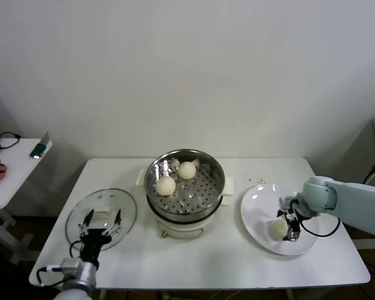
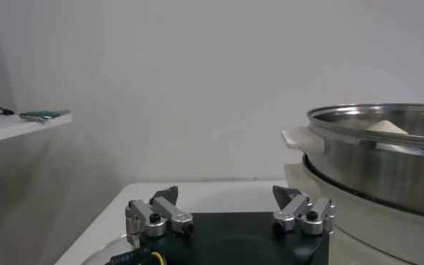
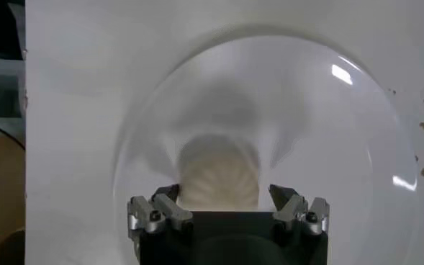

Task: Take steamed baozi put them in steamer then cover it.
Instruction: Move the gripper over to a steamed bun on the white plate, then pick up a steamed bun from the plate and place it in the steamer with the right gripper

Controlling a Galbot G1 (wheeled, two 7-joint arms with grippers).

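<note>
Spanning the lower frame before a bare pale wall, a white table (image 1: 237, 256) carries the steamer (image 1: 185, 185) at centre with two steamed baozi (image 1: 165, 185) on its perforated tray, a glass lid (image 1: 102, 219) lower left and a white plate (image 1: 259, 212) right. The right gripper (image 1: 286, 226) straddles a third bun (image 3: 219, 180) on that plate, jaws spread, contact unclear. The left gripper (image 1: 103, 222) hovers open over the lid; its wrist view cuts off the steamer's wall (image 2: 373, 162).
</note>
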